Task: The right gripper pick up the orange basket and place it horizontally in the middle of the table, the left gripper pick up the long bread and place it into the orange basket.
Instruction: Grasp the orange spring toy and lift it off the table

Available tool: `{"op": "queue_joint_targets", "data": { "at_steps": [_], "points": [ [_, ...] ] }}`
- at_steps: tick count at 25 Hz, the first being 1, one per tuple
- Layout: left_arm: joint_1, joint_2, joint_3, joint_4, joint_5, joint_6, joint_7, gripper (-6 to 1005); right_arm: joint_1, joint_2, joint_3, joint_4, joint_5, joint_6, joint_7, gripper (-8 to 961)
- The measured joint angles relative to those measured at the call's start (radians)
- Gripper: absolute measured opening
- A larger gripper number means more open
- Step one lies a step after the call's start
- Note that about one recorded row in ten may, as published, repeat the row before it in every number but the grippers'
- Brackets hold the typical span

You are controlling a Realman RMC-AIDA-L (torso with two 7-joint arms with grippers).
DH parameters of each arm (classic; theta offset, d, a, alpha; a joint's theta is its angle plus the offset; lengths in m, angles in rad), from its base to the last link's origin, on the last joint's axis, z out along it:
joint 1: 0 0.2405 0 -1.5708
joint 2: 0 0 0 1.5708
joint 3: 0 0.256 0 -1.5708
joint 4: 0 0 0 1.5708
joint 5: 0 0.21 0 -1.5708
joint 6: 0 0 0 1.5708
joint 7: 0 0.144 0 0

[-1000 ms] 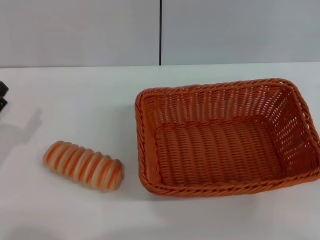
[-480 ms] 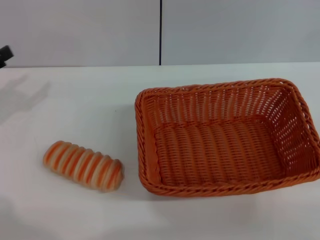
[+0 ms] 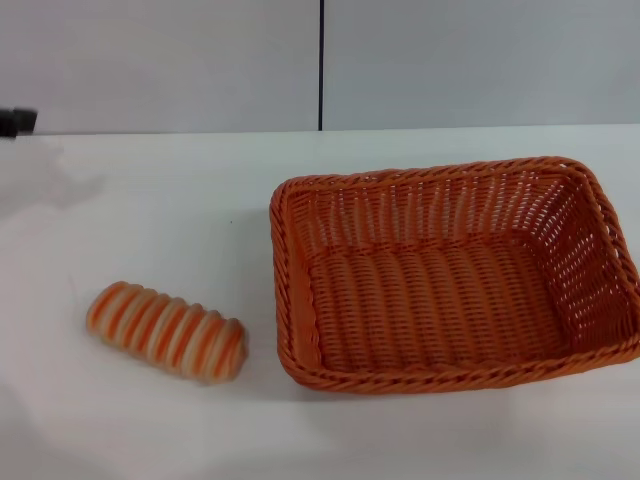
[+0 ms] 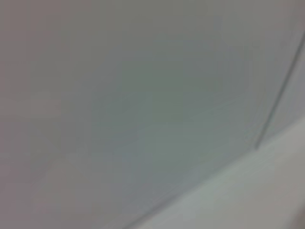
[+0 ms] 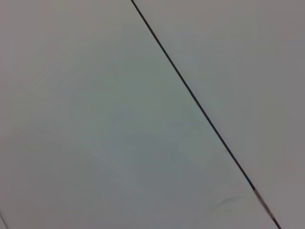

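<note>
Left claw (image 3: 15,121) shows in your head view only as a dark sliver at the far left edge, so you cannot tell its grip; the right claw is out of sight. The orange basket (image 3: 450,275) lies crosswise right of centre on the desk (image 3: 180,200), the long bread (image 3: 166,331) lower left, untouched. Next, I judge, comes reaching for the bread. The right wrist view shows only blank wall, the left also some of the desk.
</note>
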Motion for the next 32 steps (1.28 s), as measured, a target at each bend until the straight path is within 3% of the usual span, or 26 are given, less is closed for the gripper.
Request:
{"op": "queue_joint_targets", "data": {
  "at_steps": [3,8,14,17,18,20,26,32],
  "points": [
    [-0.007,0.008,0.032,0.033,0.09,0.08,-0.06,817,0.0,0.0,-0.002,-0.017,-0.009,0.001,-0.002,460],
    [-0.015,-0.012,0.038,0.033,0.22,0.198,-0.119,817,0.012,-0.001,-0.006,-0.047,-0.019,0.001,-0.02,460],
    [-0.018,-0.033,0.04,-0.01,0.247,0.251,-0.158,816,0.046,-0.003,-0.006,-0.048,-0.055,-0.007,-0.021,460],
    [-0.022,-0.035,0.041,-0.031,0.247,0.256,-0.167,816,0.063,-0.003,-0.007,-0.051,-0.074,-0.01,-0.022,461],
    [-0.029,-0.054,0.044,-0.078,0.257,0.246,-0.179,816,0.068,-0.003,-0.007,-0.052,-0.081,-0.01,-0.022,461],
    [-0.03,-0.058,0.044,-0.084,0.258,0.244,-0.18,816,0.075,-0.003,-0.006,-0.054,-0.09,-0.01,-0.022,461],
    [-0.031,-0.099,0.064,-0.158,0.27,0.149,-0.178,815,0.082,-0.003,-0.009,-0.059,-0.1,-0.002,-0.03,459],
    [-0.026,-0.11,0.138,-0.218,0.271,0.067,-0.178,815,0.079,-0.004,-0.009,-0.059,-0.105,-0.001,-0.036,459]
  ]
}}
